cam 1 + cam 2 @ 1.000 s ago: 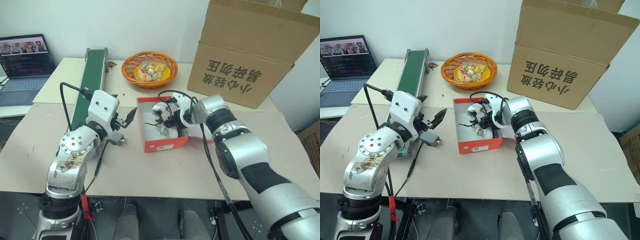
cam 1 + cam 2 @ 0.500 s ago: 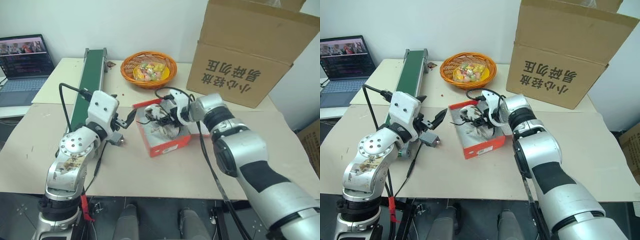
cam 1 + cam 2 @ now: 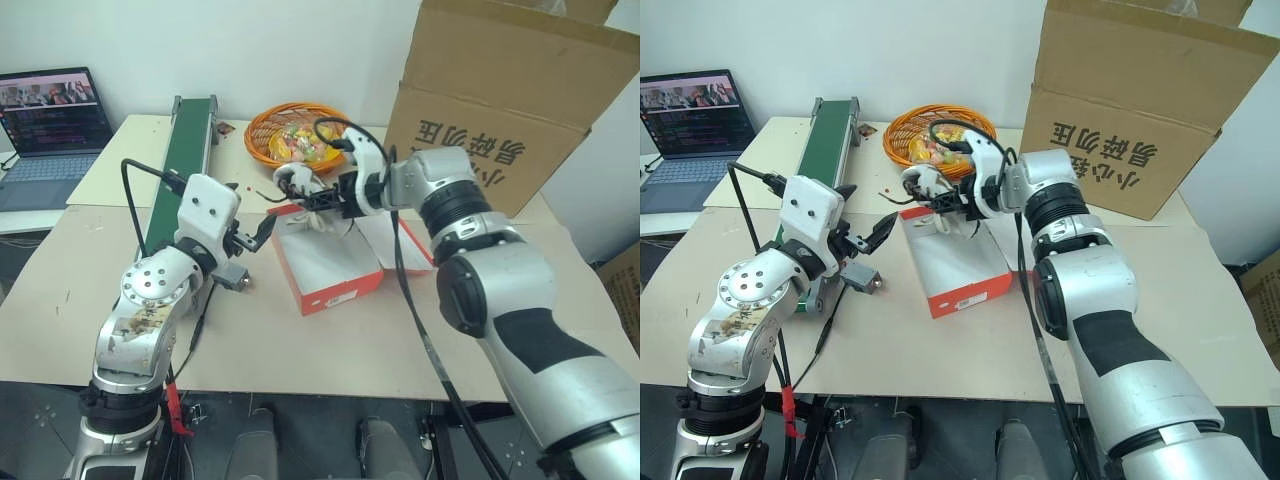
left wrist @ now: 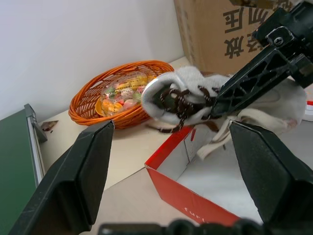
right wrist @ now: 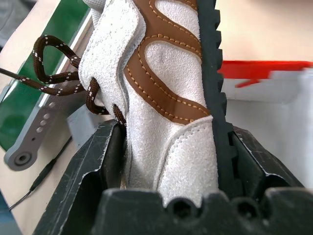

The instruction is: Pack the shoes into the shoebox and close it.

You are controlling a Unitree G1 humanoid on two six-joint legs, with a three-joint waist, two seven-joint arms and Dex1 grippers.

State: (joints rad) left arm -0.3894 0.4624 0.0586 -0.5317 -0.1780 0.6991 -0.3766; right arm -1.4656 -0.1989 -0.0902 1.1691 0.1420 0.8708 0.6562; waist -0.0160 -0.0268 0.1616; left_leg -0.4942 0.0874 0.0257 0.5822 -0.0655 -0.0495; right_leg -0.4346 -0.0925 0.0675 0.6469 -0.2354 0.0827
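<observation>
Above the open shoebox (image 3: 330, 262), the right gripper (image 3: 318, 200) grips a shoe (image 3: 300, 183) — nothing packed; left gripper (image 3: 255, 233) open beside it.

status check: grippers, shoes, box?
Right gripper shut on shoe, held above open shoebox. Left gripper open, empty, beside box. Basket just behind the lifted shoe.

Shoebox (image 3: 330, 270): red-orange cardboard, white interior, open, resting on the surface with its lid folded back. Shoes (image 3: 305, 190): white suede with brown trim and dark brown laces, held in the air above the box's far edge, one clamped in the right end effector (image 3: 325, 200).
</observation>
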